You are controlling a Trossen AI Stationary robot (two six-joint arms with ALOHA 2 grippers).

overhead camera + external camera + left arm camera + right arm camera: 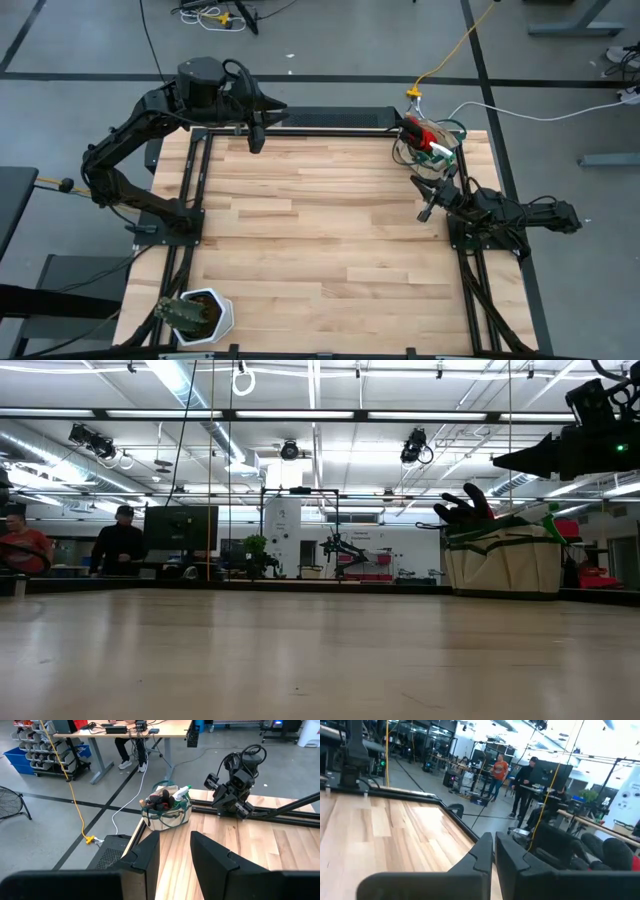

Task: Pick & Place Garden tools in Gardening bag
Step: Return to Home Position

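Observation:
The beige gardening bag [430, 142] stands on its bottom at the table's far right corner. It also shows in the left wrist view as the bag [166, 814] and in the low view as the bag [503, 558]. Garden tools stick out of its top: a green and white vessel [182, 792], a red piece [418, 131] and a dark glove [466, 507]. My left gripper [175, 836] hangs open and high over the far left part of the table [258, 138], well away from the bag. My right gripper [424, 211] is shut just near of the bag, pointing level toward the table's middle, touching nothing.
A white pot with a dark plant [200, 315] stands at the near left corner. Black frame rails [190, 190] run along both sides of the table. The wooden middle [320, 220] is bare. People stand in the room beyond the table [497, 772].

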